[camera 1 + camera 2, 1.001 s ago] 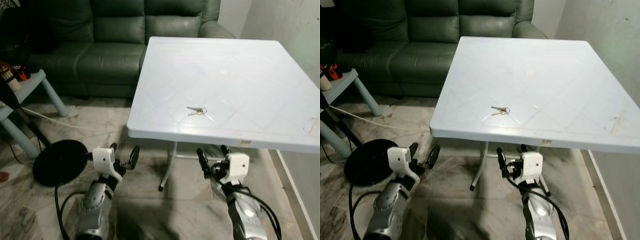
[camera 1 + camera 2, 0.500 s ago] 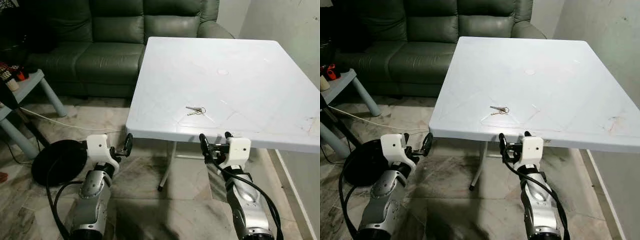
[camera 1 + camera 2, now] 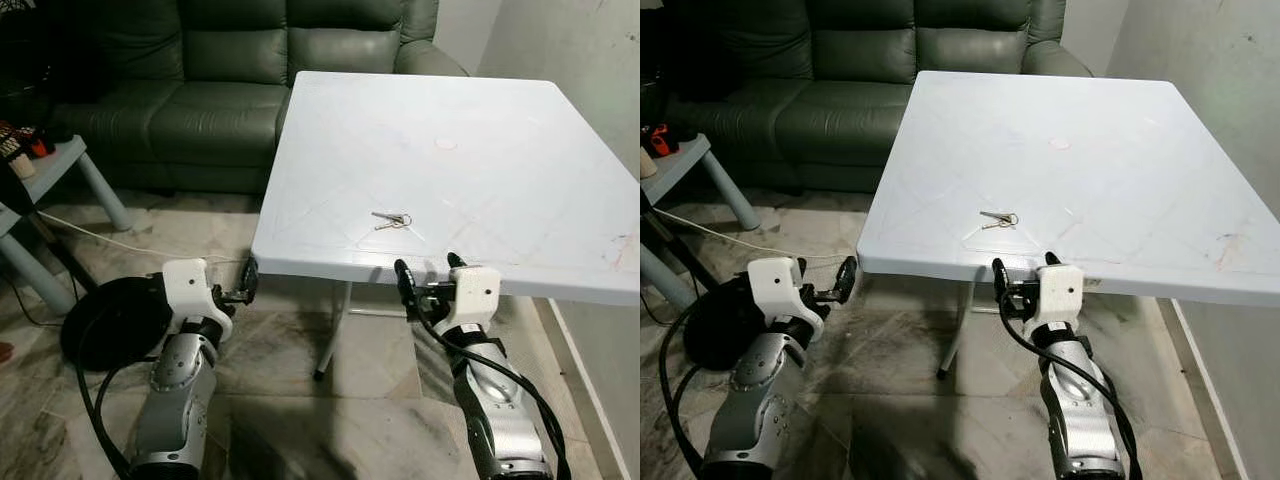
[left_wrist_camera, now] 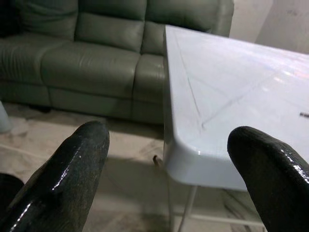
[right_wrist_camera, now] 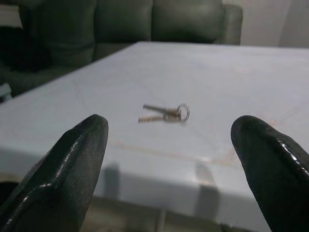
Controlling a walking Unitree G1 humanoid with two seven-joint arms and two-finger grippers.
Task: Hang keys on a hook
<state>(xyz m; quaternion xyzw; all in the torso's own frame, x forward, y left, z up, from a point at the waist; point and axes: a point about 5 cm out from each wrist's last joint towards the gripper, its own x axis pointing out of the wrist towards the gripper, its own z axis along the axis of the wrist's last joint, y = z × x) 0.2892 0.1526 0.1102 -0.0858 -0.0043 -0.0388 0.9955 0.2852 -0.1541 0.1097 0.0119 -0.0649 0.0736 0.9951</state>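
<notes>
- I see the keys (image 3: 392, 220) lying flat on the white worktop (image 3: 500, 130), a short way in from its near edge and well apart from anything else.
- My right gripper (image 3: 428, 275) is up at that near edge, its fingers spread wide with nothing between them. In the right wrist view the keys (image 5: 165, 113) sit straight ahead, between the two fingertips (image 5: 79, 145) but farther in across the worktop.
- The keys' long axis runs roughly across my view: the ring lies toward my right and the blades point toward my left. The fingers would therefore meet them broadside rather than end-on.
- My left gripper (image 3: 240, 290) is low beside the worktop's left corner (image 4: 193, 154), fingers likewise parted and empty; the keys lie well off to its right.
- I judge the right arm the nearer one. The move ahead calls for lifting it over the edge and reaching forward, slightly to my left.
- The green sofa (image 3: 220, 90) stands beyond. I can't make out a hook.
</notes>
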